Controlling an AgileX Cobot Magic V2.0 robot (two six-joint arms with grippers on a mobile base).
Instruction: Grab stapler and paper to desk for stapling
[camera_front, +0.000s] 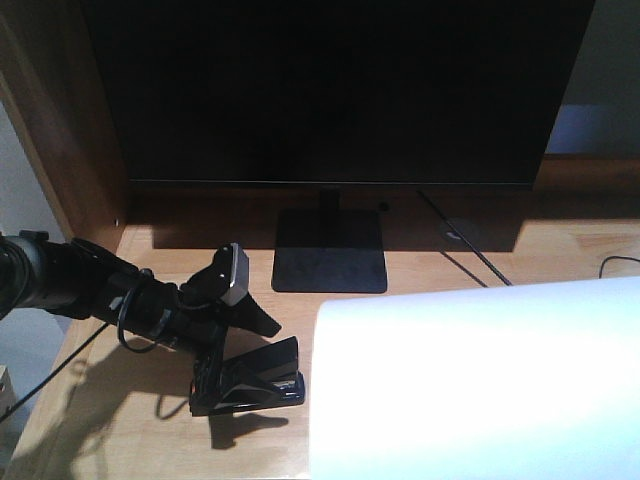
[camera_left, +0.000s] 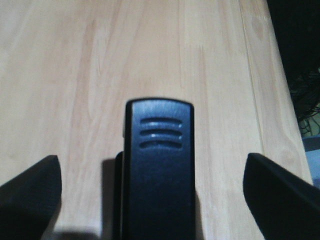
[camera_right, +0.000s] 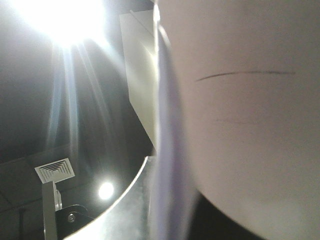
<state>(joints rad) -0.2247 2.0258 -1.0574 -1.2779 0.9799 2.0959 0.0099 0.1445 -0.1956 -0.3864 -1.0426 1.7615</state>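
The left gripper (camera_left: 152, 159) hangs wide open over the wooden desk (camera_front: 420, 272), its fingers on either side of the black stapler (camera_front: 250, 385) and clear of it. White paper (camera_front: 470, 380) spreads just right of the stapler, before the monitor (camera_front: 340, 90). The right gripper does not show, so I cannot tell its grip.

Front camera looks down on the desk (camera_front: 430, 270), shared close-up by left wrist; right wrist faces ceiling (camera_right: 25, 125).

Dim front view, overexposed paper (camera_front: 470, 380), hard shadows on desk (camera_front: 560, 255); ceiling lamp (camera_right: 65, 15) flaring, blurred right wrist view
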